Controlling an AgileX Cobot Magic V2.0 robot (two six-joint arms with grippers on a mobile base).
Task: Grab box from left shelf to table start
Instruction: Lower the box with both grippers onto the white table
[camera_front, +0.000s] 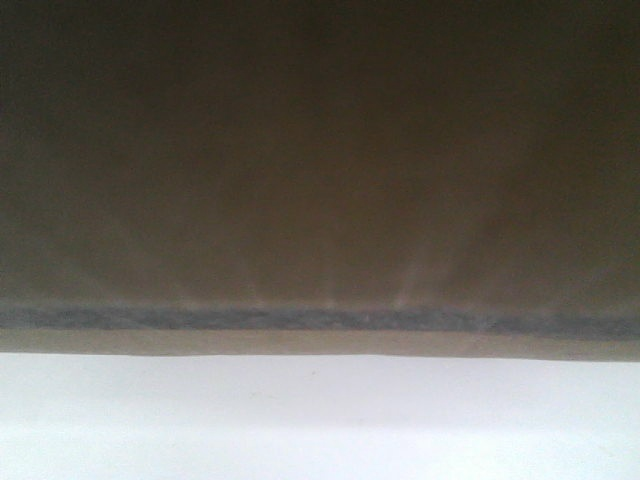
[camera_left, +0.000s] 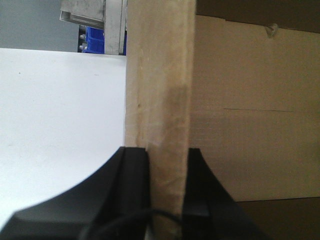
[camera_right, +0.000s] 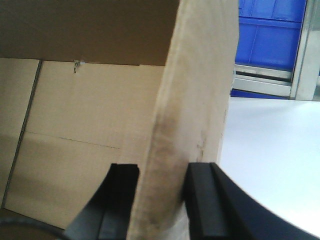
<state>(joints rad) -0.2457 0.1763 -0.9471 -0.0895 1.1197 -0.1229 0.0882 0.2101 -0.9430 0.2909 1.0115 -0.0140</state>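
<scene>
The brown cardboard box fills most of the front view, very close and blurred, its lower edge just above the white table. My left gripper is shut on the box's left side wall, one black finger outside, one inside. My right gripper is shut on the box's right side wall in the same way. Both wrist views look into the open box interior. No printed panel shows. The left shelf's silver rail is not clearly seen.
The white table lies beside the box in both wrist views. Blue plastic bins and a metal frame stand behind it on the right. A metal frame with a blue bin shows at the back left.
</scene>
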